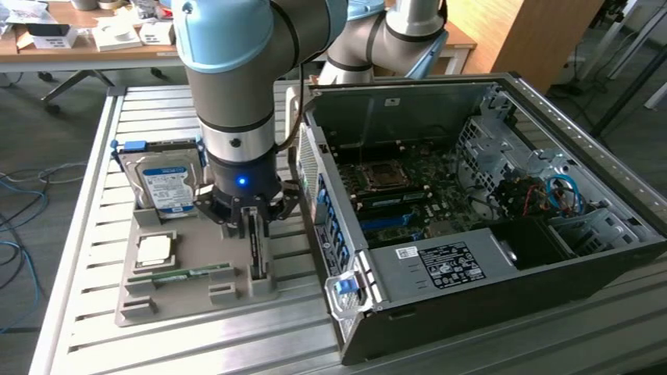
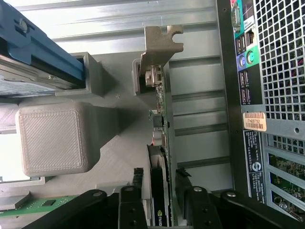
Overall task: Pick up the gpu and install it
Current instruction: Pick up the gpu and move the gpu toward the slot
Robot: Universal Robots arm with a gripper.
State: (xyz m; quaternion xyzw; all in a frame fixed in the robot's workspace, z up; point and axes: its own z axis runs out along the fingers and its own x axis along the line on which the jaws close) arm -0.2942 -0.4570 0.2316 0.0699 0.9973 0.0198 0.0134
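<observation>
The gpu (image 1: 256,254) stands on edge in a slot of the grey holder (image 1: 167,301), close to the open computer case (image 1: 438,266). In the wrist view the gpu (image 2: 162,119) runs away from me as a thin card, its silver bracket (image 2: 159,43) at the far end. My gripper (image 1: 253,226) is lowered straight over it. One black finger (image 2: 138,179) stands on each side of the card, and a slim gap shows on both sides. The gripper (image 2: 161,172) is open around the gpu and the card rests in its slot.
A hard drive with a blue-white label (image 1: 167,183) stands at the holder's far end. A chip (image 1: 155,250) and a green memory stick (image 1: 187,273) lie in the holder. The case's rear panel (image 2: 267,71) is right beside the gpu. The motherboard (image 1: 407,187) lies exposed inside.
</observation>
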